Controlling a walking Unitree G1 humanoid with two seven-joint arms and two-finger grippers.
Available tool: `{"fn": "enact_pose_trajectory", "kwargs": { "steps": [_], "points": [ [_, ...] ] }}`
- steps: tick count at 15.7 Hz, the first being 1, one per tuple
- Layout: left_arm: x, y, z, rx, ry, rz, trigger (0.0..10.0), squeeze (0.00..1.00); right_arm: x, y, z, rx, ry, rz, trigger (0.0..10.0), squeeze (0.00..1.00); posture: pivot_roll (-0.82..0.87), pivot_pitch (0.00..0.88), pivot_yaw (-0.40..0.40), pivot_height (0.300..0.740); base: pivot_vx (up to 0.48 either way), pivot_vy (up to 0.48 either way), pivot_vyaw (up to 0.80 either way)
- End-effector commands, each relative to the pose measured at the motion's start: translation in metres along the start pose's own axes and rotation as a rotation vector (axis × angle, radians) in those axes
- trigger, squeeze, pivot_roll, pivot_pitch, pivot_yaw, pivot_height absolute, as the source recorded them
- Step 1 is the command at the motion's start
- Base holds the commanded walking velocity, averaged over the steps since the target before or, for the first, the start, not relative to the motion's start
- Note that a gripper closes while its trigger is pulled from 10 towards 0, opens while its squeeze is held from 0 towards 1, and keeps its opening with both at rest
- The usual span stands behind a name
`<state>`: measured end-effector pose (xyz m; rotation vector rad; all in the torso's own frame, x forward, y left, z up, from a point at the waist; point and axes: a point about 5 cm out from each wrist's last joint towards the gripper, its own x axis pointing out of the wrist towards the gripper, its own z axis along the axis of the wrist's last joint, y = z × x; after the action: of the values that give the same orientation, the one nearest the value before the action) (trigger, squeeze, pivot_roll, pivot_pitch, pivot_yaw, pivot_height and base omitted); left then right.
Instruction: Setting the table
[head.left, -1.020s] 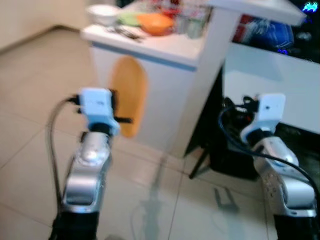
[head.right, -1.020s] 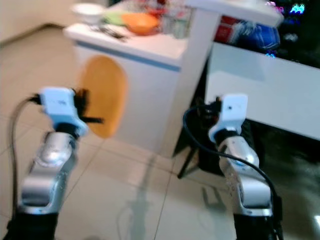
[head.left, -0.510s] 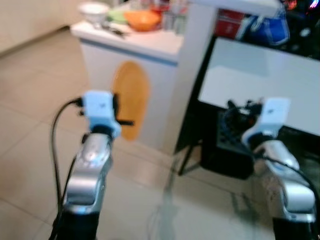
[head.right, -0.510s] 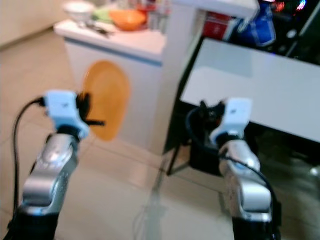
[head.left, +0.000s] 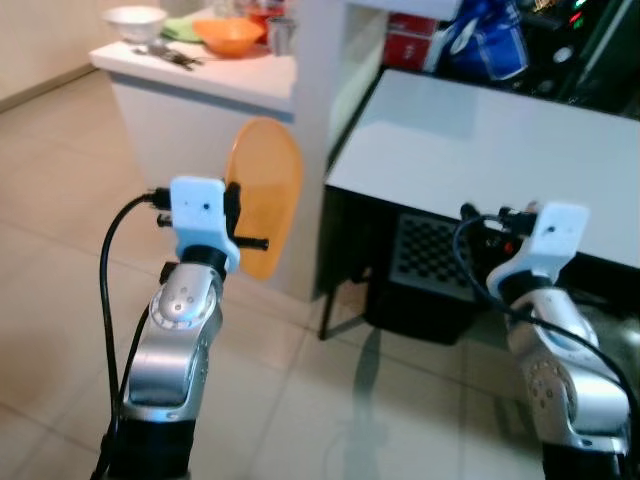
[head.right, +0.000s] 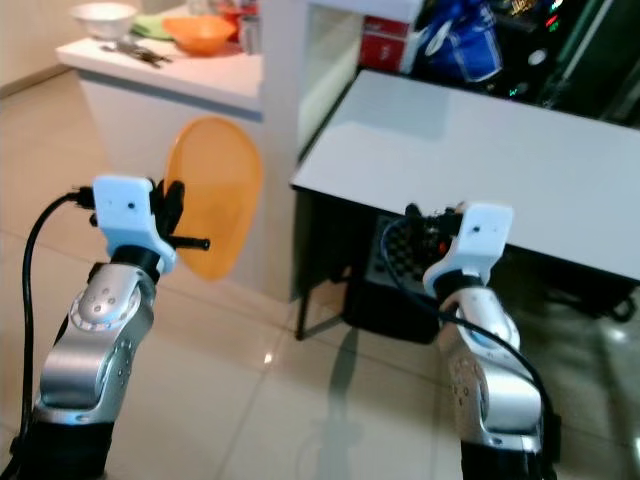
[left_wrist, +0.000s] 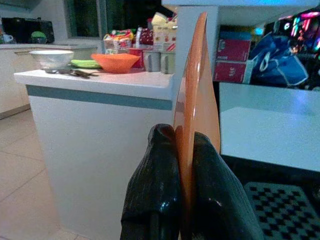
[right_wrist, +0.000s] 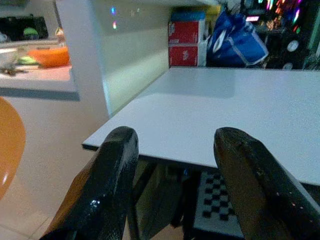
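So, head views: left gripper (head.left: 243, 215) is carrying an orange plate (head.left: 265, 195) upright, held up betw. the counter (head.left: 200, 85) & white table (head.left: 480, 140). Left wrist: fingers (left_wrist: 155, 185) are pinching the plate's rim edge-on. Right wrist: right gripper (right_wrist: 172, 165) is hanging spread, holding nothing, facing the table.

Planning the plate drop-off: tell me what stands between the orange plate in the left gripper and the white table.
Nothing stands between the orange plate, clamped on edge in the left gripper, and the white table; the left eye view shows it.
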<state>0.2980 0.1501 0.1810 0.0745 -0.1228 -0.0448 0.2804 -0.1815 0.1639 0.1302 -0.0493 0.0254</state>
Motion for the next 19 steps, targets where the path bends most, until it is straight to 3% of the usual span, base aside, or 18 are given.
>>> {"fn": "enact_pose_trajectory", "kwargs": {
  "steps": [1,5,11,19],
  "points": [
    [0.002,0.001,0.014,-0.007,-0.057,0.006,10.0,0.00,-0.002,0.004,0.006,0.018,-0.031,0.023,10.0,0.00,0.00,0.000,-0.035,0.740,0.000,-0.424,0.00],
    [0.005,0.001,0.017,0.000,-0.067,0.001,10.0,0.00,-0.006,0.003,0.009,0.055,-0.066,0.015,10.0,0.00,0.00,0.000,-0.028,0.740,0.000,-0.428,0.00],
    [0.013,0.003,0.022,0.004,-0.087,0.008,10.0,0.00,0.005,0.007,0.010,0.093,-0.066,0.023,10.0,0.00,0.00,0.000,-0.026,0.740,0.000,-0.426,0.00],
    [0.015,0.007,0.018,0.013,-0.086,0.018,10.0,0.00,0.006,0.005,0.004,0.144,-0.057,-0.007,10.0,0.00,0.03,0.000,-0.029,0.740,0.000,-0.427,0.00]
  ]
}}
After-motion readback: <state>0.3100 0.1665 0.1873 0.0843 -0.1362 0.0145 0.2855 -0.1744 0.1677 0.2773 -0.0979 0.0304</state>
